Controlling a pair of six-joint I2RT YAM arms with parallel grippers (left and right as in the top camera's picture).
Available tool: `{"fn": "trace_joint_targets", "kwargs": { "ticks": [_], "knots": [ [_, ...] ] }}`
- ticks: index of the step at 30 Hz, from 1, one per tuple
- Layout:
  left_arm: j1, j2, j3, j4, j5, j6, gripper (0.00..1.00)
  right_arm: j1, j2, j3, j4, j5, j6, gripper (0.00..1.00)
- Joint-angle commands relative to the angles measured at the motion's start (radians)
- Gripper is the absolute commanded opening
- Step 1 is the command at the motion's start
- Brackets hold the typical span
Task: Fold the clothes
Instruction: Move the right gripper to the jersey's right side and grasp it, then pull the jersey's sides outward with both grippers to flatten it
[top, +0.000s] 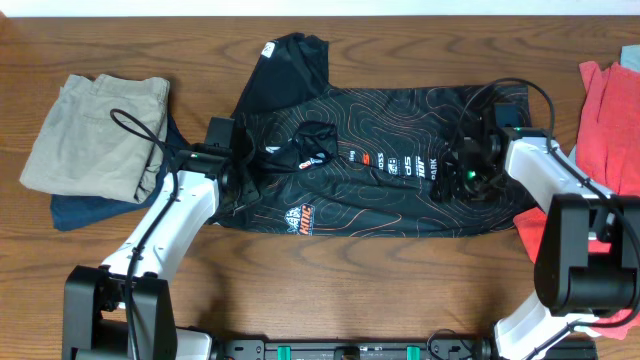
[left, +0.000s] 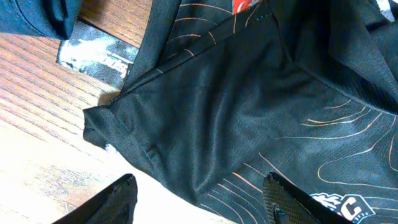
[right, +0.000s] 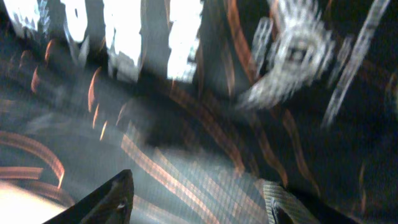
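The black jersey (top: 385, 165) with orange contour lines and white and red logos lies spread across the table's middle, one sleeve (top: 285, 65) pointing to the back. My left gripper (top: 243, 160) is open over the jersey's left edge; its wrist view shows a folded black corner (left: 205, 118) between the fingers (left: 199, 199). My right gripper (top: 462, 170) is open and low over the jersey's right part; its wrist view shows blurred cloth (right: 205, 112) close under the fingers (right: 199, 196).
Folded khaki trousers (top: 95, 130) lie on a navy garment (top: 90, 210) at the left. A red T-shirt (top: 615, 115) lies at the right edge. Bare wooden table (top: 330, 290) shows in front of the jersey.
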Motion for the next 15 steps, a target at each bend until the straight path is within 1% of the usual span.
{"fn": "trace_joint_targets", "kwargs": {
  "ticks": [1, 6, 9, 12, 15],
  "knots": [
    [0.004, 0.007, -0.001, 0.000, -0.011, -0.005, 0.66, 0.011, 0.004, 0.000, 0.082, 0.017, 0.095, 0.68],
    [0.004, 0.007, -0.001, -0.003, -0.011, -0.005, 0.66, -0.004, 0.000, 0.049, 0.208, 0.045, 0.165, 0.70],
    [0.004, 0.007, -0.001, -0.003, -0.011, -0.005, 0.67, -0.014, 0.000, 0.080, 0.233, 0.116, 0.211, 0.70],
    [0.004, 0.007, -0.001, -0.003, -0.011, -0.005, 0.66, -0.017, 0.000, 0.126, 0.200, 0.163, 0.211, 0.70],
    [0.004, 0.007, -0.001, 0.006, -0.012, 0.008, 0.67, -0.016, -0.002, 0.196, 0.090, 0.236, 0.212, 0.72]
  ]
}}
